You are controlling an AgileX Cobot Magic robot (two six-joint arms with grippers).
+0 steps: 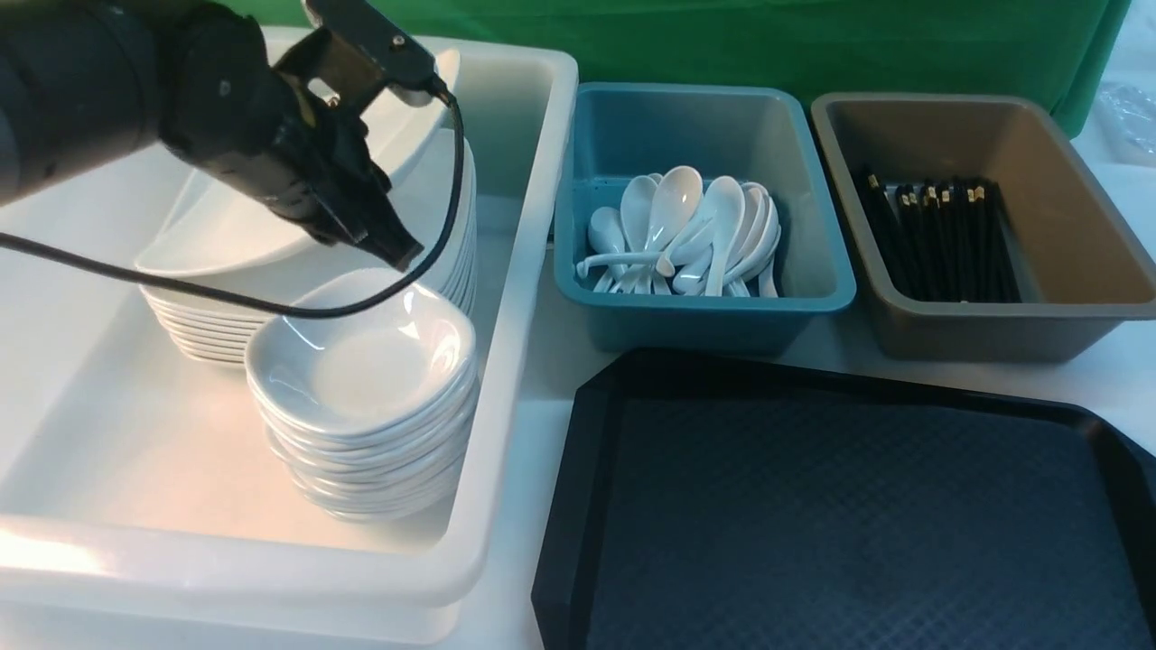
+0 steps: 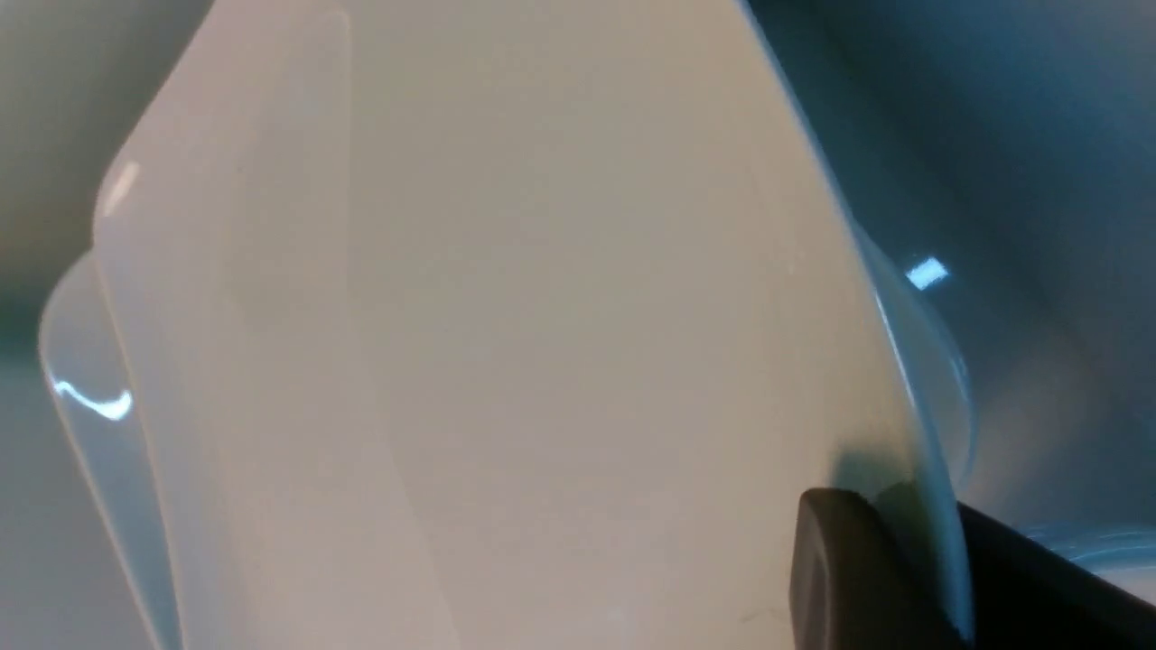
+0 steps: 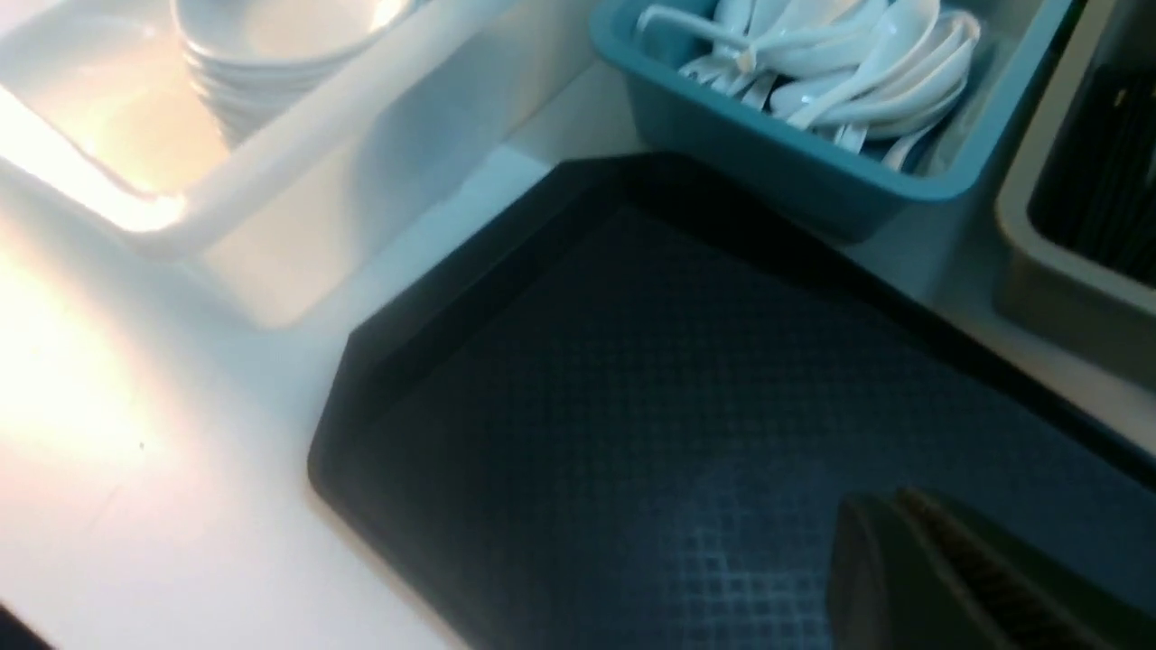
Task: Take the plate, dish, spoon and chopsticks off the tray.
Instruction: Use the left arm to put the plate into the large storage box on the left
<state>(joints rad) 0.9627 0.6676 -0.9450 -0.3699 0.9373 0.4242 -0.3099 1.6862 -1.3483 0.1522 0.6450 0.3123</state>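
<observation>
So the left end effector (image 1: 384,236) was inside the white tub (image 1: 506,433) at the table's left side, its fingers on either side of the rim of the big square plate (image 1: 262,230). Whether they were clamped or just letting go, I couldn't tell. The plate sat tilted on top of the plate stack (image 1: 194,329) toward the tub's back, right under the end effector, with the stack of small dishes (image 1: 366,415) just in front. The right end effector (image 3: 957,578) had its fingers together, holding nothing, hanging over the black tray (image 1: 813,506) at the front right. The tray looked bare; spoons (image 1: 686,230) were in the teal bin (image 1: 704,316), chopsticks (image 1: 939,235) in the brown bin (image 1: 993,334). I'd guess the next move was closing the left fingers again.
</observation>
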